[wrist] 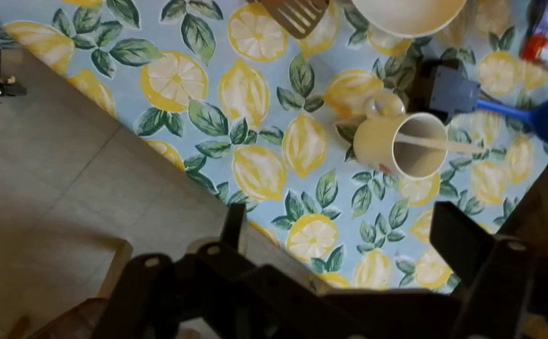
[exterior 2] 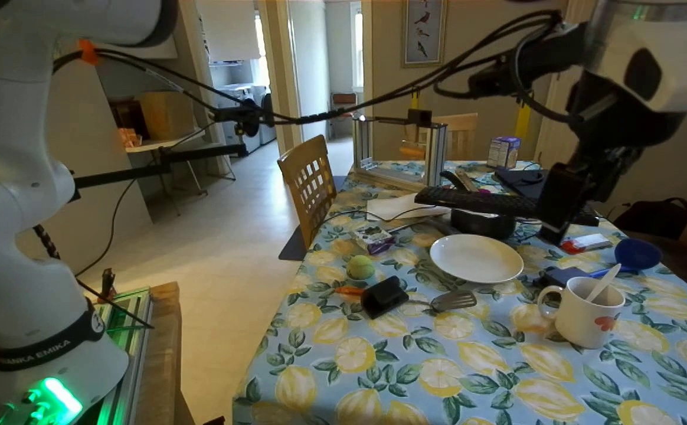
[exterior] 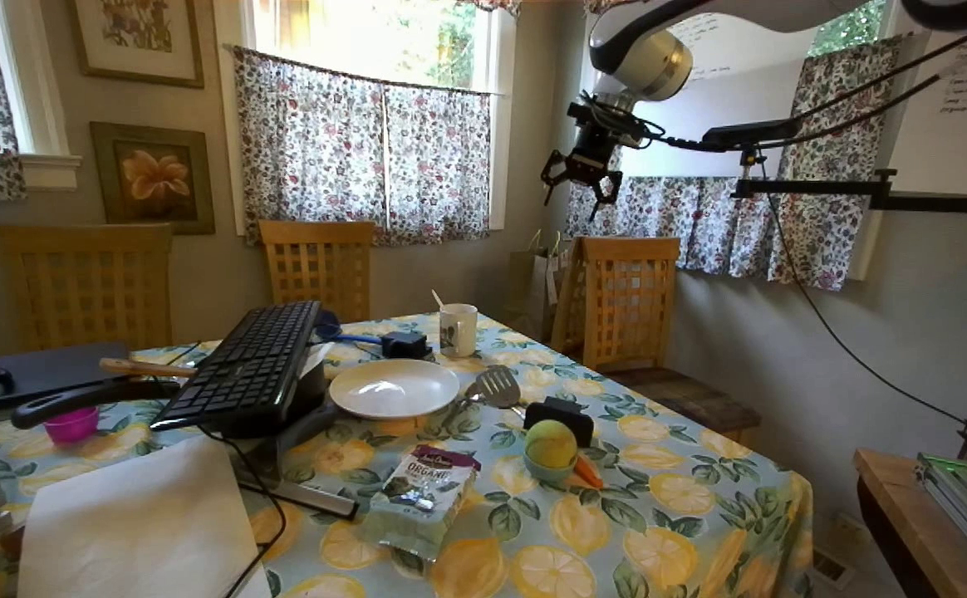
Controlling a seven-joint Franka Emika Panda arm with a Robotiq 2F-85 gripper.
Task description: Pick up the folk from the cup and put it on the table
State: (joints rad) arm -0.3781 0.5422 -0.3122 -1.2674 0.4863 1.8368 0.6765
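Wrist view: gripper (wrist: 337,212) spread wide, empty, likely for clearance; cup (wrist: 375,141) at its one o'clock props presumed fork (wrist: 460,145), handle out toward three o'clock.

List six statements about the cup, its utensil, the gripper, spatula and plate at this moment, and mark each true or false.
1. The gripper stands open, holding nothing. True.
2. A pale utensil leans in the cup. True.
3. The cup lies on its side. False: it stands upright on the table.
4. The slotted spatula lies beside the white plate. True.
5. The plate is narrower than the cup. False: it is wider.
6. The gripper touches the cup. False: they are apart.
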